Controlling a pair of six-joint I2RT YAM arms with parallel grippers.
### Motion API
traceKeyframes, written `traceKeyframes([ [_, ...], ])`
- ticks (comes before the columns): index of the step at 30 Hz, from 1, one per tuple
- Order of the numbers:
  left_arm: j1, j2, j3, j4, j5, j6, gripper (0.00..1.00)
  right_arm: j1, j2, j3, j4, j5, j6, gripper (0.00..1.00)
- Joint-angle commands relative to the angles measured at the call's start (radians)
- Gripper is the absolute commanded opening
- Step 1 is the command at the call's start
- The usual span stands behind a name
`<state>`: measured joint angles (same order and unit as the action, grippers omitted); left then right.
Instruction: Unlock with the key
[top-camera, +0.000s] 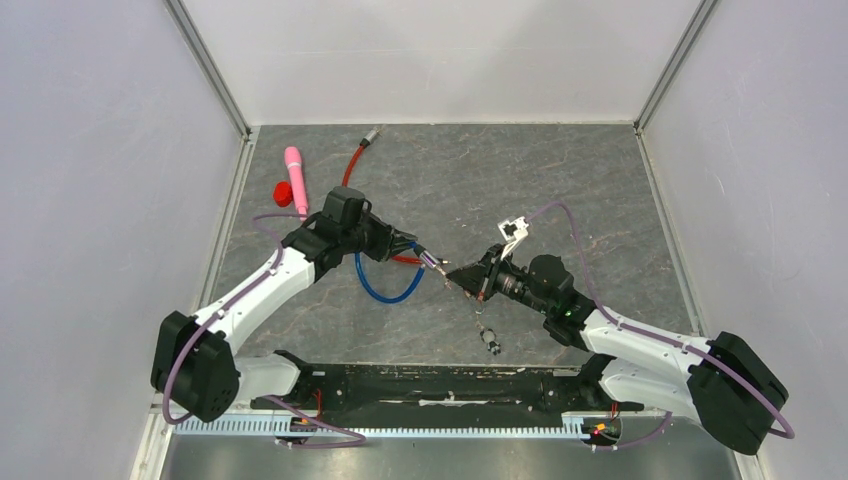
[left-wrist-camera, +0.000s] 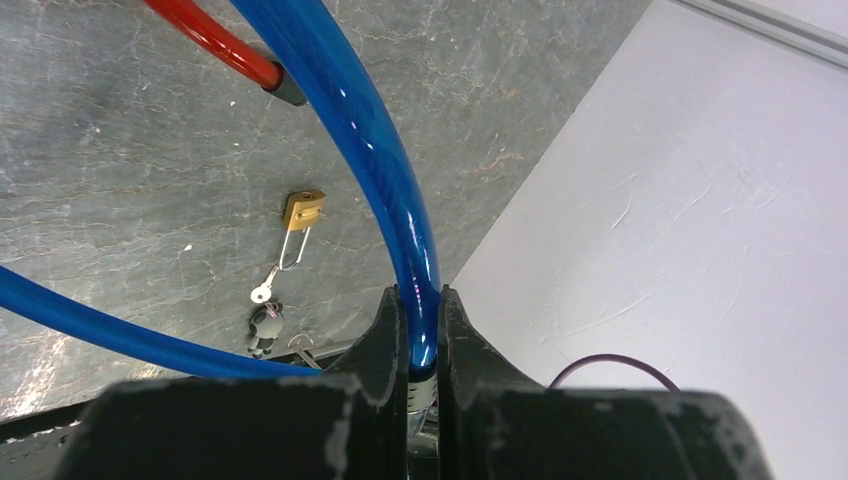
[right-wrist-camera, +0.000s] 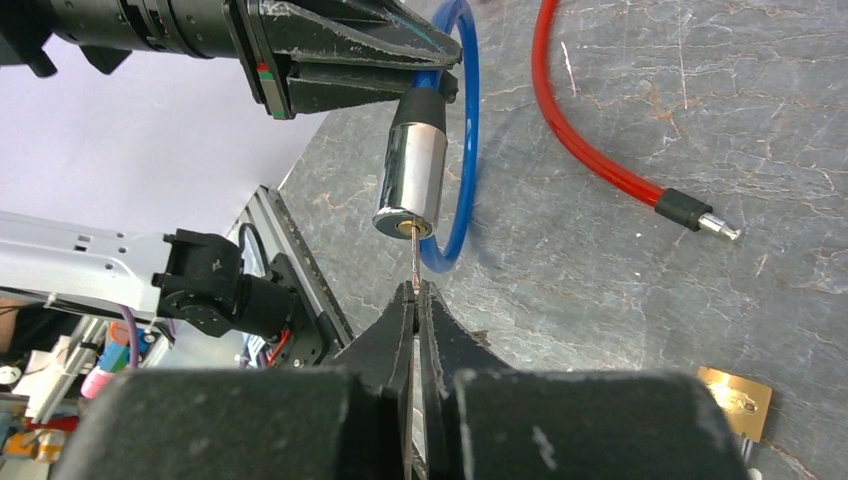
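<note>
My left gripper (left-wrist-camera: 416, 295) is shut on the blue cable (left-wrist-camera: 370, 130) of a cable lock, just behind its silver lock cylinder (right-wrist-camera: 411, 180). In the top view it (top-camera: 410, 247) holds the cylinder (top-camera: 432, 262) above the table, pointing right. My right gripper (right-wrist-camera: 415, 290) is shut on a thin key (right-wrist-camera: 415, 262). The key's shaft reaches up into the keyhole on the cylinder's end face. In the top view the right gripper (top-camera: 457, 277) meets the cylinder tip to tip.
A red cable (right-wrist-camera: 590, 150) with a black-and-metal end lies on the grey table. A brass padlock (left-wrist-camera: 303, 210) with a small key and black keychain figure (top-camera: 489, 341) lies just below the grippers in the top view. A pink stick (top-camera: 295, 175) and red cap (top-camera: 284, 192) lie at the far left.
</note>
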<state>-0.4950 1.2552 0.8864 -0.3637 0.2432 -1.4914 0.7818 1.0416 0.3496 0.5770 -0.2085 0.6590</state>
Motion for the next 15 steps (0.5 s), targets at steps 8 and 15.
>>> traceKeyframes([
  [8, -0.032, -0.106, -0.036, 0.136, -0.046, 0.033, 0.02, 0.002, 0.008, 0.061, 0.046, -0.017, 0.135, 0.0],
  [15, -0.094, -0.153, -0.055, 0.147, -0.108, 0.056, 0.02, 0.002, 0.027, 0.082, 0.051, 0.002, 0.133, 0.0],
])
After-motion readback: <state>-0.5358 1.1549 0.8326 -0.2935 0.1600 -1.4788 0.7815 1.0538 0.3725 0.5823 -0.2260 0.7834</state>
